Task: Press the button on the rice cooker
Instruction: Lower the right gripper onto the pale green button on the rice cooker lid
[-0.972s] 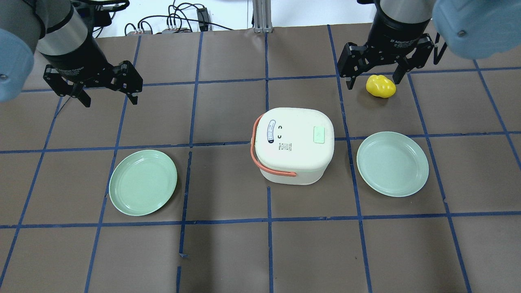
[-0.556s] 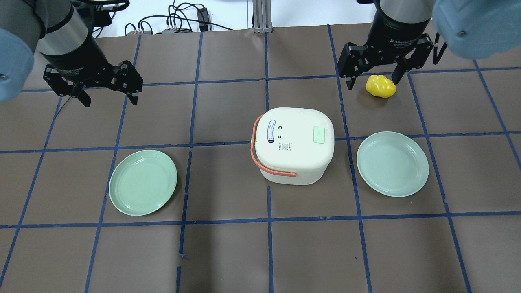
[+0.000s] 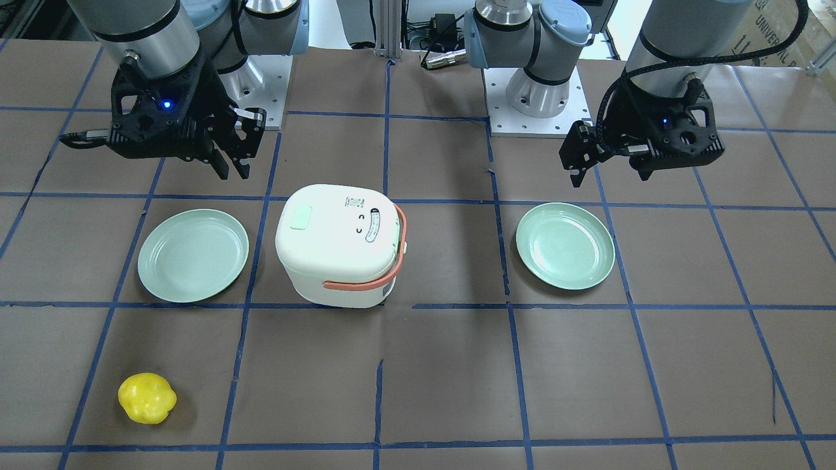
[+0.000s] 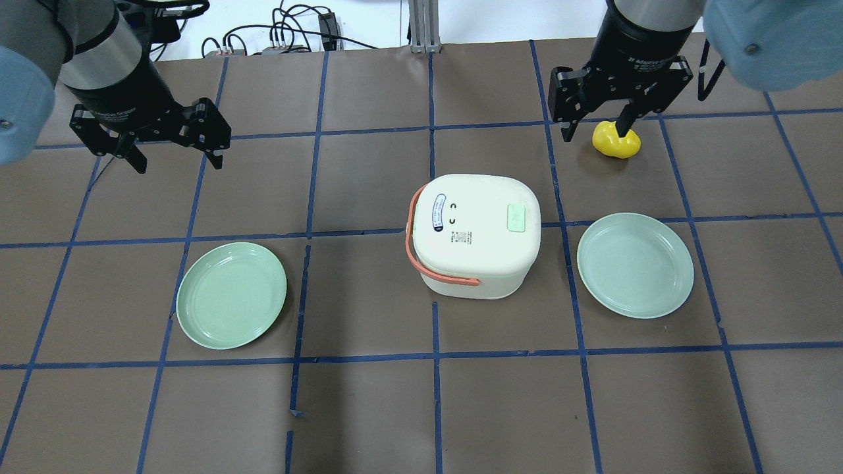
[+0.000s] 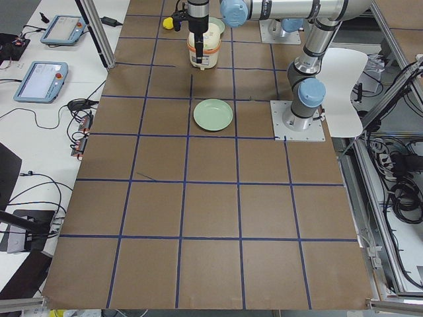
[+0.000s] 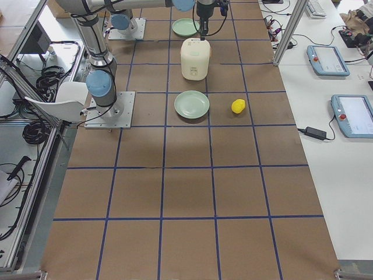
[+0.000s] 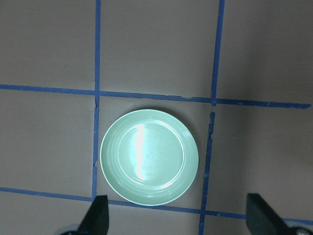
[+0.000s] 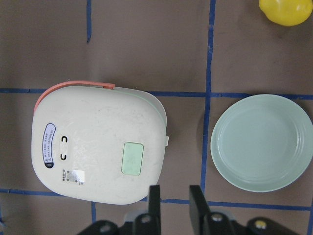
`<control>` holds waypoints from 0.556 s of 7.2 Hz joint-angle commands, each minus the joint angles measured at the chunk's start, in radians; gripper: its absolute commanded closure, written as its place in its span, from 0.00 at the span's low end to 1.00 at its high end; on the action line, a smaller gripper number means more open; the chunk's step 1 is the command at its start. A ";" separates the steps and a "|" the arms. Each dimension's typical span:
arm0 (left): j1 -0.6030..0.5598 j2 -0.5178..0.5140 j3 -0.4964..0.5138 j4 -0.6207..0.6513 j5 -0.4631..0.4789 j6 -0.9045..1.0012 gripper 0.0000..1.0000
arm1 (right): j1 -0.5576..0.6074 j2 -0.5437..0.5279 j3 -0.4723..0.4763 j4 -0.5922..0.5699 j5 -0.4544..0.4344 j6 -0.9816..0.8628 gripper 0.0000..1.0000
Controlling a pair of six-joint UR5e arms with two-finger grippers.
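Note:
The rice cooker [image 4: 474, 230] stands mid-table, lid closed, white with a salmon handle band and a little face. A mint-green square button [image 4: 516, 217] sits on the lid's right side; it also shows in the right wrist view [image 8: 132, 158]. My right gripper [image 4: 595, 130] hovers high, behind and right of the cooker. Its fingers are drawn close with a narrow gap in the right wrist view [image 8: 175, 198], holding nothing. My left gripper [image 4: 178, 161] is open and empty at the far left, above a plate [image 7: 149, 156].
Two mint-green plates lie on the table, one to the left [image 4: 232, 295] and one to the right [image 4: 635, 264] of the cooker. A yellow toy pepper [image 4: 616, 141] lies near the right plate. Blue tape grids the brown table.
My right gripper's fingers have closed in and the gripper has shifted slightly back and left. The left arm and the cooker have not moved.

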 commanded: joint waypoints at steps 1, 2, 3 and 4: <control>0.000 0.000 0.000 0.000 0.000 0.000 0.00 | 0.019 -0.008 0.062 -0.004 0.029 0.028 0.84; 0.000 0.000 -0.001 0.000 0.000 0.000 0.00 | 0.028 0.007 0.094 -0.061 0.030 0.043 0.84; 0.000 0.000 0.000 0.000 0.000 0.000 0.00 | 0.051 0.025 0.107 -0.124 0.028 0.080 0.84; 0.000 0.000 0.000 0.000 0.000 0.000 0.00 | 0.100 0.035 0.111 -0.138 0.017 0.126 0.84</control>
